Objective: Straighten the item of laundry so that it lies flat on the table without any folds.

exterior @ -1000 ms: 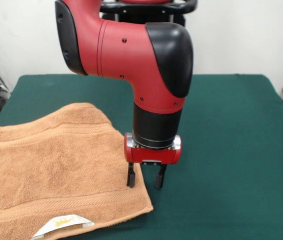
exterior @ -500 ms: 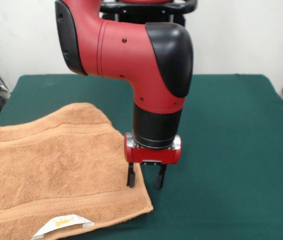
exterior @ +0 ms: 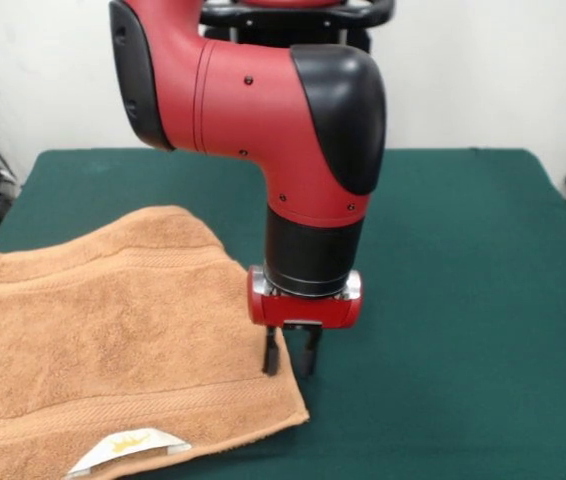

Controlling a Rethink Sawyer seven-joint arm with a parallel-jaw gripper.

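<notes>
The item of laundry point(exterior: 113, 330), an orange-tan towel, lies on the left part of the green table point(exterior: 463, 250). Its far right corner is rounded and folded under. The white label point(exterior: 128, 450) with a gold crown shows at its near edge. My gripper point(exterior: 290, 372) points straight down at the towel's right edge, near the front right corner. The fingers have partly closed, one over the cloth and one just off it, with that edge loose between them.
The red and black arm comes down over the table's middle. Bare green tabletop stretches to the right of the gripper. The towel's left side reaches the table's left edge. Cables and dark gear sit off the table on the left.
The fingers have partly closed over the towel's right edge. The towel's front right corner has shifted very slightly. The arm has stayed in place.
</notes>
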